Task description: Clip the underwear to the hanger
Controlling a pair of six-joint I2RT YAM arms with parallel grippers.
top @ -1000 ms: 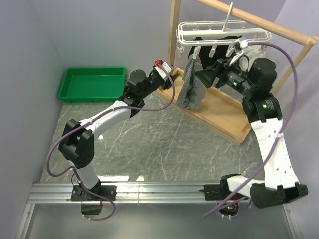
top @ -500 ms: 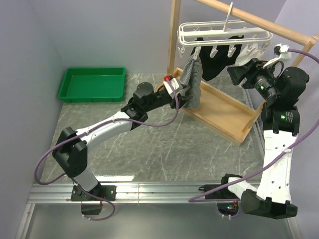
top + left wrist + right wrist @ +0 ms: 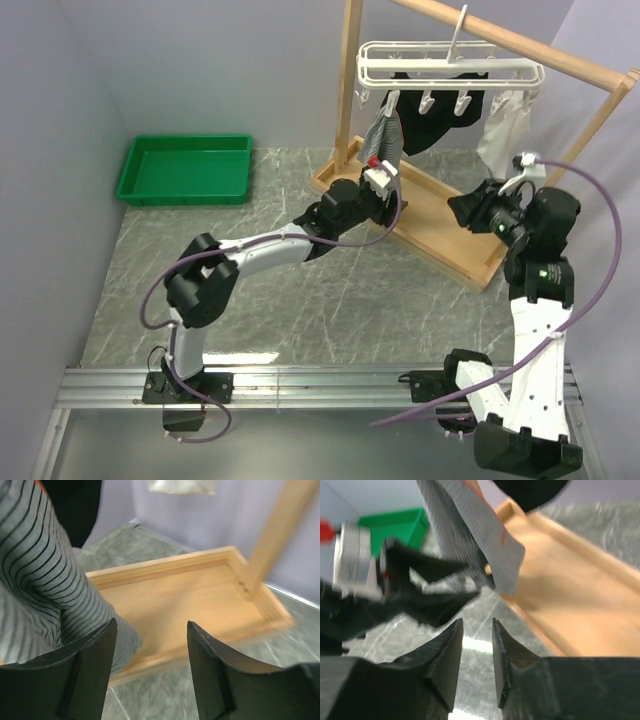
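The white hanger (image 3: 450, 68) hangs by its hook from the wooden rack's rail. From a clip at its left end the grey striped underwear (image 3: 383, 132) dangles in a narrow bunch. My left gripper (image 3: 392, 198) is at the cloth's lower end, open. In the left wrist view the underwear (image 3: 40, 580) lies against the outside of the left finger (image 3: 92, 670), and nothing is between the jaws. My right gripper (image 3: 456, 210) hangs over the rack's base, right of the underwear (image 3: 475, 535) and apart from it. Its jaws stand a narrow gap apart, with nothing between them.
The wooden rack (image 3: 352, 90) stands on a tray-like base (image 3: 450, 230) at the back right. A black garment (image 3: 440, 120) and a small white cloth (image 3: 505, 120) also hang from the hanger. A green tray (image 3: 185, 168) sits at the back left.
My right gripper has dropped from the hanger's clips to above the base, its jaws narrowing. My left gripper has moved right, in under the hanging underwear, and opened slightly.
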